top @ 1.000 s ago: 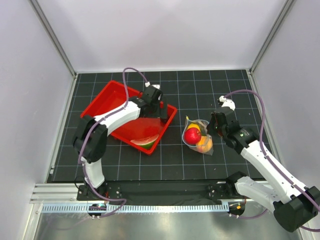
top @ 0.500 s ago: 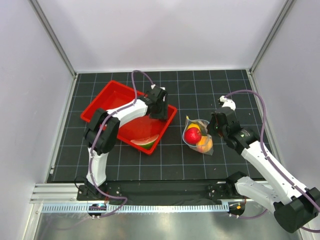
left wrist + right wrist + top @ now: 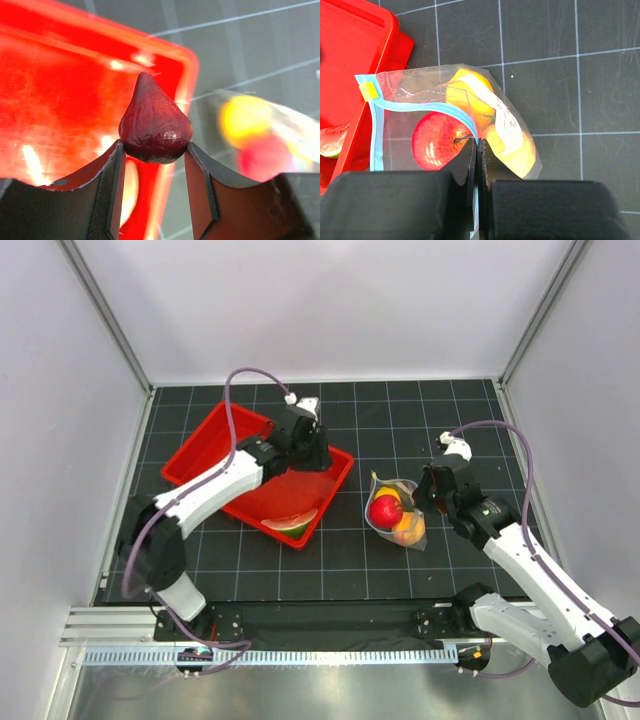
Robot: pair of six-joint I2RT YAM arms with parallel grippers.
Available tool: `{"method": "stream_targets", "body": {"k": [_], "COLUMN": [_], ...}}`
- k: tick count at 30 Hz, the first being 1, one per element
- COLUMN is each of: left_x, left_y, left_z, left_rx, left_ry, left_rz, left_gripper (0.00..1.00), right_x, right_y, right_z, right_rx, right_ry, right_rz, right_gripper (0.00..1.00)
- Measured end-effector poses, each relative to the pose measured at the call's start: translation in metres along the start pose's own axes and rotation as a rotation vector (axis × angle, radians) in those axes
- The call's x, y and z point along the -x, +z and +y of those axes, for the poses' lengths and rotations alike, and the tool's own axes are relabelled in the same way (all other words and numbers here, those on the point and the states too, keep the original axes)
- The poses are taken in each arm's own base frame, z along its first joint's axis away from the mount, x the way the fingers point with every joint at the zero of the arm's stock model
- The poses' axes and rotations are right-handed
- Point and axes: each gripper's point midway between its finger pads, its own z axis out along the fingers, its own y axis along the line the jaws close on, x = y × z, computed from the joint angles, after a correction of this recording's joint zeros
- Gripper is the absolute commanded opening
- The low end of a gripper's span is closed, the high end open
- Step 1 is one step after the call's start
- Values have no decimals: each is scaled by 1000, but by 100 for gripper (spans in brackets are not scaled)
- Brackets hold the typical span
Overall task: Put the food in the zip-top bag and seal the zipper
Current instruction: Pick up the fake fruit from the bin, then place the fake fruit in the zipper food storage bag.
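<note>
The counter (image 3: pixel 430 410) is black with a thin pale grid and fills the middle of the top view between white walls. A red plastic tray (image 3: pixel 190 447) sits on it left of centre, turned at an angle. A small clear bag (image 3: pixel 405 488) lies just right of the tray, its blue strip toward the tray.

Two white-shelled arms with black joints here: the left arm (image 3: pixel 215 485) and the right arm (image 3: pixel 530 565), each with a looping mauve cable (image 3: pixel 232 400) into a white connector cap (image 3: pixel 455 445). The left gripper (image 3: pixel 154 146) shows matte black, angular fingers (image 3: pixel 112 200), flat-faced.
</note>
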Motion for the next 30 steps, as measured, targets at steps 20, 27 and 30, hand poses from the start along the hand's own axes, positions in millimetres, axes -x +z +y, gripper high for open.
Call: {"method": "stream_targets", "body": {"k": [20, 27, 30], "left_x": [-58, -75, -75], "left_y": [-59, -52, -48], "left_z": [-163, -191, -197], "left_rx": [-316, -348, -342], "left_ry": [240, 279, 292], "left_rz": [-32, -5, -13], "left_gripper": [40, 50, 65], "right_x": [1, 3, 3], "right_y": [2, 1, 0], "right_z": [9, 8, 7], "right_rx": [36, 32, 31], "right_ry": [20, 24, 31], "right_rz": [3, -6, -12], "right_gripper": [1, 1, 1]}}
